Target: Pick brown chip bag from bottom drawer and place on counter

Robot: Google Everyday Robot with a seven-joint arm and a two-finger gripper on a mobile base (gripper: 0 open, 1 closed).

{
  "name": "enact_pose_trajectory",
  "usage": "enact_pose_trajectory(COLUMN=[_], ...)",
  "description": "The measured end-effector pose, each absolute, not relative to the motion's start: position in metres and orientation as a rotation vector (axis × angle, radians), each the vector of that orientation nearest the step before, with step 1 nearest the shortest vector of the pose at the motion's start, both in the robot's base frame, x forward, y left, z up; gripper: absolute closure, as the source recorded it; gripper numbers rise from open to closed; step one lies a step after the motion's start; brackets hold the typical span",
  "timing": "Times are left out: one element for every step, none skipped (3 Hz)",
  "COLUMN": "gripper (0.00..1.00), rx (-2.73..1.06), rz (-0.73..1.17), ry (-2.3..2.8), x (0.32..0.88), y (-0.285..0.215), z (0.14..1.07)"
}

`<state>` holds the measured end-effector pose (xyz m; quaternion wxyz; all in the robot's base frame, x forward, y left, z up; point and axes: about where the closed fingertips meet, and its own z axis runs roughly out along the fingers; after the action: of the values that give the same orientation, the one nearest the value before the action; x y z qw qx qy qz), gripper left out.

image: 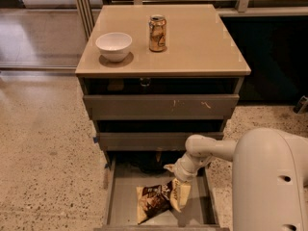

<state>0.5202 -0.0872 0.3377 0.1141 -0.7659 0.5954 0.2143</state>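
The brown chip bag (152,201) lies crinkled on the grey floor of the open bottom drawer (124,203), near its front. My gripper (177,192) reaches down into the drawer from the right and is at the bag's right end, with cream fingers (181,197) against it. The counter (202,42) is the glossy beige top of the cabinet above.
A white bowl (114,45) and a gold drink can (157,32) stand on the counter's front left and middle. Two grey drawers (159,107) sit above the open one. My arm's large white body (269,182) fills the lower right. Speckled floor (43,143) lies to the left.
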Motion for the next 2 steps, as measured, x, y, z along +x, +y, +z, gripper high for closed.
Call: enact_pose_trajectory(gripper=[0.00, 0.00], rx=[-2.246, -2.276], rz=[0.628, 0.576], ry=[1.746, 1.707], x=[0.520, 0.517], y=[-0.087, -0.084], z=[0.338, 0.323])
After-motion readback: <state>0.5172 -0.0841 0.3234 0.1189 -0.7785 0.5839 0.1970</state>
